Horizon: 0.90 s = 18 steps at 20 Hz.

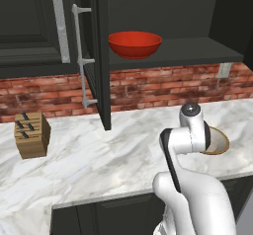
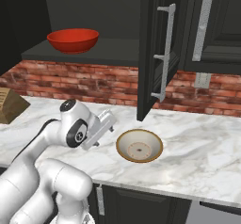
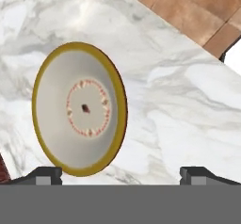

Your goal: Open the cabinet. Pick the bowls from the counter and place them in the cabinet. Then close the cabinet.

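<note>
White-and-grey veined marble counter (image 3: 188, 110) lies under the gripper (image 3: 120, 173), whose fingers (image 3: 44, 175) stand wide and empty. Ahead of them, nearer the left tip, sits the shallow tan-rimmed cream bowl (image 3: 80, 108) (likely rigid, glazed, slippery); its thin rim looks the best hold.

No readable text, label, brand or number is showing anywhere. The tan-rimmed bowl (image 3: 80, 109) is carrying a ring of small reddish marks inside, seemingly ornament rather than lettering at this resolution.
</note>
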### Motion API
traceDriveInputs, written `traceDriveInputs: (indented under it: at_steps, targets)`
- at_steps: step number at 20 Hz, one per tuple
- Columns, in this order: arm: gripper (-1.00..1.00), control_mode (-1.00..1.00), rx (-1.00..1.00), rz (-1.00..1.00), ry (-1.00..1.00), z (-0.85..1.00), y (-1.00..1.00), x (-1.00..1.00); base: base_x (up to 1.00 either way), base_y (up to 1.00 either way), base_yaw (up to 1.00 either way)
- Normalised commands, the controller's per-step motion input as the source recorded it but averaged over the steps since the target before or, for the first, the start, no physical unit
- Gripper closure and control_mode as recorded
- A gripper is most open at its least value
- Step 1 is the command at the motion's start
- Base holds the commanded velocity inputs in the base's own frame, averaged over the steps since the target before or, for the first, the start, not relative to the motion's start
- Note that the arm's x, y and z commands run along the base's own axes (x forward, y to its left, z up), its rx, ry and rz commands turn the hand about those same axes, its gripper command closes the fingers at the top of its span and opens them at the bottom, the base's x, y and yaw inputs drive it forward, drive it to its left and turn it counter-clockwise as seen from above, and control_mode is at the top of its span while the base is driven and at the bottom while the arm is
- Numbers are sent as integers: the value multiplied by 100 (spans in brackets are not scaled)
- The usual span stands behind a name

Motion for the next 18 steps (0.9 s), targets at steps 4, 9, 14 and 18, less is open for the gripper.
traceDriveInputs:
  at_steps: [4,9,14,18]
  targets:
    - [-100,-100,0,0,0,-37,0,28,0,0,0]
    - [-100,-100,0,0,0,-42,0,24,0,0,0]
    - [-100,-100,0,-2,-3,-33,0,16,0,0,0]
    - [-100,-100,0,-12,-6,-34,0,6,0,0,0]
